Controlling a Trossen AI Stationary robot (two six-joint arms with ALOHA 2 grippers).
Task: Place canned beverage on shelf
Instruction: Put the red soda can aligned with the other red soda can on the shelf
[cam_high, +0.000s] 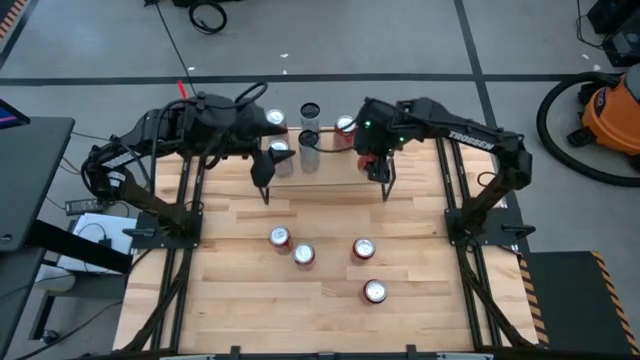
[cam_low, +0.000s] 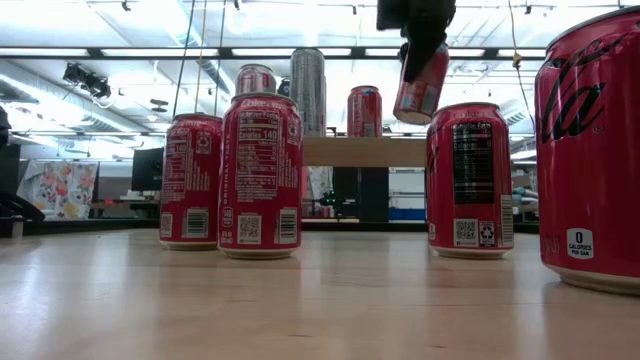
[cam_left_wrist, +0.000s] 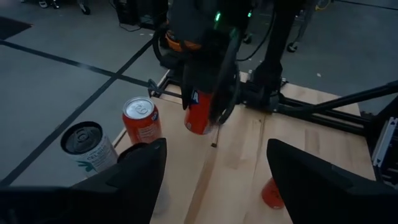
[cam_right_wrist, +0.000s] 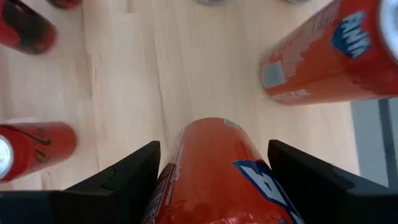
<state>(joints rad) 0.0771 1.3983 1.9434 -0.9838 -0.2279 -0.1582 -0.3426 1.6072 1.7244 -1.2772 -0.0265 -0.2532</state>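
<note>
The right hand (cam_high: 374, 160) hangs above the right end of the shelf (cam_high: 335, 178), its two fingers clamped on an orange can (cam_left_wrist: 200, 112). In the low view the can (cam_low: 420, 88) sits tilted in the grip, lifted clear of the shelf board (cam_low: 365, 151). The right wrist view shows this can (cam_right_wrist: 217, 174) filling the space between the fingers, with the shelf's pale wood beneath it.

The left hand (cam_high: 266, 165) waits near the shelf's left end, fingers spread and holding nothing.

Already standing on the shelf are a red can (cam_high: 276, 120), a second can (cam_high: 280, 152) beside the left hand, two tall slim cans (cam_high: 309, 112), and another orange can (cam_high: 345, 127) just behind the right hand.

On the tabletop (cam_high: 420, 290) in front of the shelf, four red cans stand upright: two close together, one (cam_high: 364, 249) to their right, and one (cam_high: 375, 291) nearest the front edge.
</note>
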